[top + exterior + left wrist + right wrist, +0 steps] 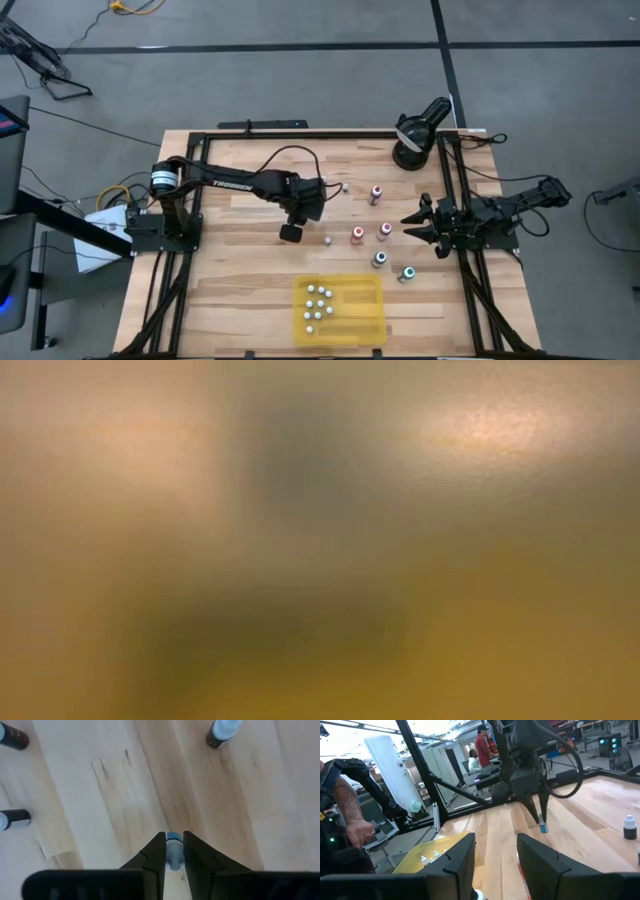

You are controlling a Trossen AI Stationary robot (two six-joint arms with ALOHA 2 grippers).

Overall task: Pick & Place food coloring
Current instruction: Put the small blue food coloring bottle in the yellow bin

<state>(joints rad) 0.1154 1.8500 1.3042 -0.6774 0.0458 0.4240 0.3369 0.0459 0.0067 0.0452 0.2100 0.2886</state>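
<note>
Blue-capped bottle [173, 851]: clamped between left gripper [173, 851] fingers, held above table [240, 290], short of yellow tray [362, 322].
Right gripper [496, 855]: fingers apart, empty, waiting at table's right side.
Step advice: carry level over tray, lower upright, release beside bottles.
Count: nine bottles in tray; eight loose on table; one held.

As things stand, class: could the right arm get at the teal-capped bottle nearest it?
Probably yes. The teal-capped bottle stands apart on bare table just beside the right gripper, whose fingers look empty, with nothing between them.
</note>
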